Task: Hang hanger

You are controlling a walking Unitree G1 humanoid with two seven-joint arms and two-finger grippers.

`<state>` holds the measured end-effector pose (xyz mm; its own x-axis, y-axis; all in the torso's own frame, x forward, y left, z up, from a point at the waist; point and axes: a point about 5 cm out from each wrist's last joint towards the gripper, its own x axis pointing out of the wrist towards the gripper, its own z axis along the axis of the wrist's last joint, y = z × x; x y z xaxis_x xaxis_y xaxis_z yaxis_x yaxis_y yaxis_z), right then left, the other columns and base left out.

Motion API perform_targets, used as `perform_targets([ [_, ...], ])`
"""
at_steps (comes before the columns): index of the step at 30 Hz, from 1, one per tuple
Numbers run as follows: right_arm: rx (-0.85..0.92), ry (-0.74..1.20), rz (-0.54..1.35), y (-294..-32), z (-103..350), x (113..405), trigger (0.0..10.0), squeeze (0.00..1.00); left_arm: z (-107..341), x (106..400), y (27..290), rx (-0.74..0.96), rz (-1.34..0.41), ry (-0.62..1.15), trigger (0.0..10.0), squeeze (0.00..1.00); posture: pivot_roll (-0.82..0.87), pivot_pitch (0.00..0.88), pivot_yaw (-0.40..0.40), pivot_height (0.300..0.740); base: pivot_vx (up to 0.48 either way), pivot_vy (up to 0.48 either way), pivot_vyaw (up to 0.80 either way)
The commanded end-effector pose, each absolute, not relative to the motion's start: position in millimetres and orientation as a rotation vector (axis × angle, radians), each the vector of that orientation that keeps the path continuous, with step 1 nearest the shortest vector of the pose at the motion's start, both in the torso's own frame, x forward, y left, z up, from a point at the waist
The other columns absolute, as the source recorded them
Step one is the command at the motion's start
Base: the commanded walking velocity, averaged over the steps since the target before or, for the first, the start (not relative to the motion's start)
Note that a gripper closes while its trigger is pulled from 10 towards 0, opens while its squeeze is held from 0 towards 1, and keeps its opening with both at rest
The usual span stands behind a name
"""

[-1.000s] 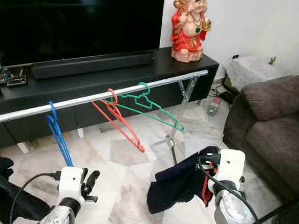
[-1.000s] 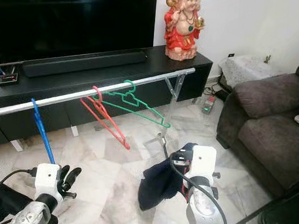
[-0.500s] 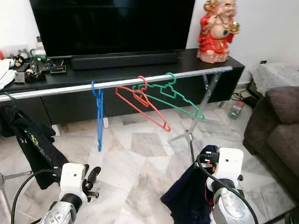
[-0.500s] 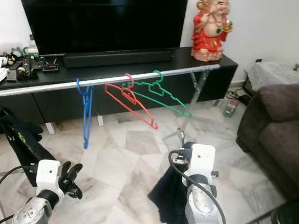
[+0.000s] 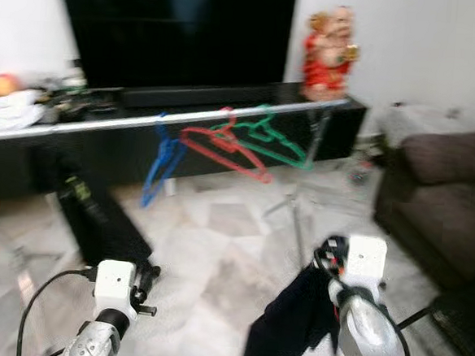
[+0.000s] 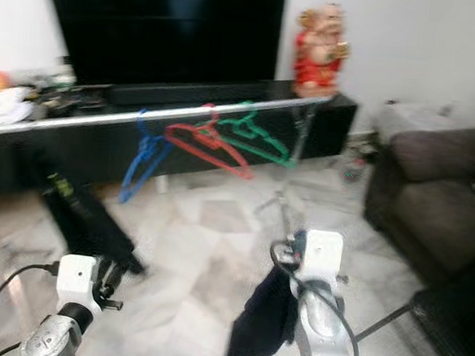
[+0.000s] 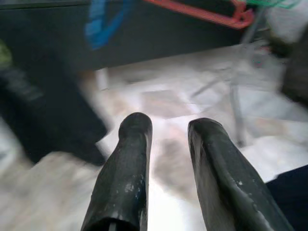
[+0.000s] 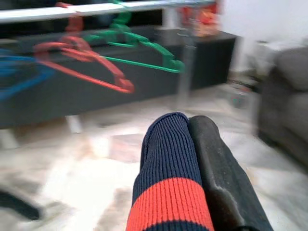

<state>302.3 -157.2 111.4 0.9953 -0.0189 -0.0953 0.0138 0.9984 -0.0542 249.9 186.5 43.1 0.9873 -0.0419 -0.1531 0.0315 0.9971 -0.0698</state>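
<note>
A silver rail [image 5: 103, 125] runs across in front of the TV cabinet. On it hang a blue hanger [image 5: 160, 161], a red hanger [image 5: 223, 148] and a green hanger [image 5: 269, 139], side by side. My right gripper [image 8: 185, 126] is low at the front right, well short of the rail, shut on a navy garment with a red stripe [image 8: 168, 192] that droops below it [image 5: 291, 322]. At the front left, my left gripper [image 7: 169, 124] is held low and open, with nothing between its fingers. The head views are blurred.
A dark garment [image 5: 96, 217] hangs from the rail's left part, clear of the floor. The rack's leg [image 5: 297, 207] stands ahead of my right arm. Behind the rail are a black TV cabinet [image 5: 340, 112] and a red statue [image 5: 328, 46]. A brown sofa [image 5: 448, 193] is on the right.
The whole picture has shifted and blurred, so the camera has moved. Both arms have moved with it, and the navy garment stays in the right gripper.
</note>
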Motion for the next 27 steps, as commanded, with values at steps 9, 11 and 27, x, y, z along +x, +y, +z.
perform_targets([
  [9,-0.055,0.147,0.024,-154.5,101.4,305.0,10.0,0.0,44.1,252.2,186.7,-0.074,-0.04,0.147,10.0,0.0,0.04,0.0,0.029,0.74,-0.281,0.0,0.0],
  [11,-0.058,0.153,0.034,-152.8,99.8,306.6,10.0,0.0,43.6,251.6,186.8,-0.075,-0.04,0.146,10.0,0.0,0.05,0.0,0.027,0.74,-0.281,0.0,0.0],
  [27,-0.071,0.171,0.055,-149.8,100.7,320.7,10.0,0.0,43.1,249.8,185.5,-0.084,-0.049,0.155,10.0,0.0,0.06,0.0,0.024,0.74,-0.226,0.0,0.0],
])
